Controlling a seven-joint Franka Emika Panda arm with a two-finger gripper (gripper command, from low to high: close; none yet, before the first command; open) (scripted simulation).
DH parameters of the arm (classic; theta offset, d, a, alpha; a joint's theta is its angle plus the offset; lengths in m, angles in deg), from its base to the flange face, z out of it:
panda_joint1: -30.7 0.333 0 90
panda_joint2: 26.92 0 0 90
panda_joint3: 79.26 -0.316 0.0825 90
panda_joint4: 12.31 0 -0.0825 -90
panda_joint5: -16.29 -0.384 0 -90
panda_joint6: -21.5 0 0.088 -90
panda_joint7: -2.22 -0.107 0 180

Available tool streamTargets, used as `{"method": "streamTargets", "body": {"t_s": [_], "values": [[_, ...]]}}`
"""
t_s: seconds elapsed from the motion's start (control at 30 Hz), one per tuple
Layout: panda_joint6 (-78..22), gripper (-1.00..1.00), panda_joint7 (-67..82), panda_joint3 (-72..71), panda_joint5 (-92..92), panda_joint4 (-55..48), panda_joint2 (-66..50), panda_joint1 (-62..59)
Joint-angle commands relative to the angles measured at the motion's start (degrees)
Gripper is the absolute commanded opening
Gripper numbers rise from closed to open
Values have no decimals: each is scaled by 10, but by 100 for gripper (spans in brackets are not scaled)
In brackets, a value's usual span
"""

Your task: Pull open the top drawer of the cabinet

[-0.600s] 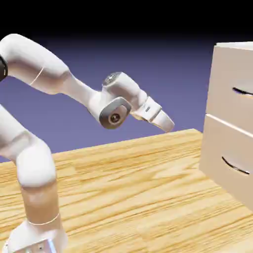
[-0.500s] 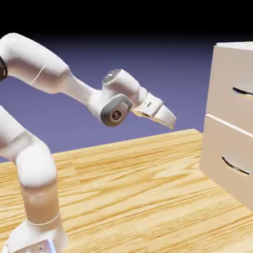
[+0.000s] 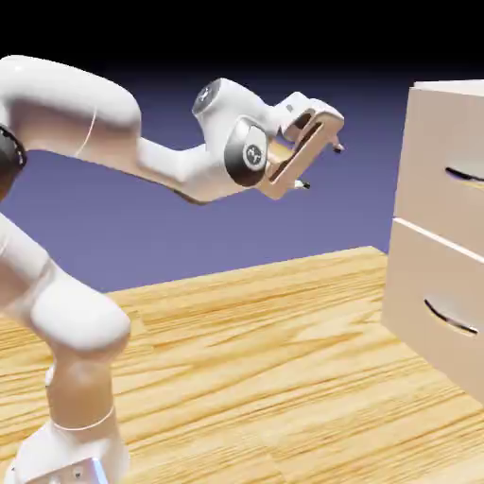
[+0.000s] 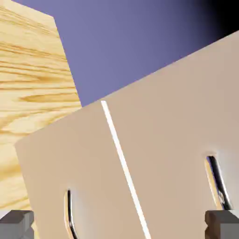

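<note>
gripper [image 3: 321, 166] raised, turned toward cabinet [image 3: 444, 236] | jaws wide | no writing

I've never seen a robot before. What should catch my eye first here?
The big white arm arches up from the exterior view's lower left, its open hand raised in the air, pointing right. There stands a pale beige cabinet, its top drawer shut, a thin dark handle untouched. All rests on a light wooden table.

arm [image 3: 142, 156]: raised, reaching toward the exterior view's right | claw [image 3: 320, 166]: tilted, jaws spread wide, holding nothing
</note>
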Motion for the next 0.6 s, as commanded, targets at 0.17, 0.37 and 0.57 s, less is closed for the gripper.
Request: {"method": "streamTargets", "body": {"t_s": [0.17,0.37,0.57], "values": [[-15,0,136,87,150,-56,12,96],[-30,0,273,174,299,-111,23,193],[-45,0,409,261,449,-167,35,289]]}}
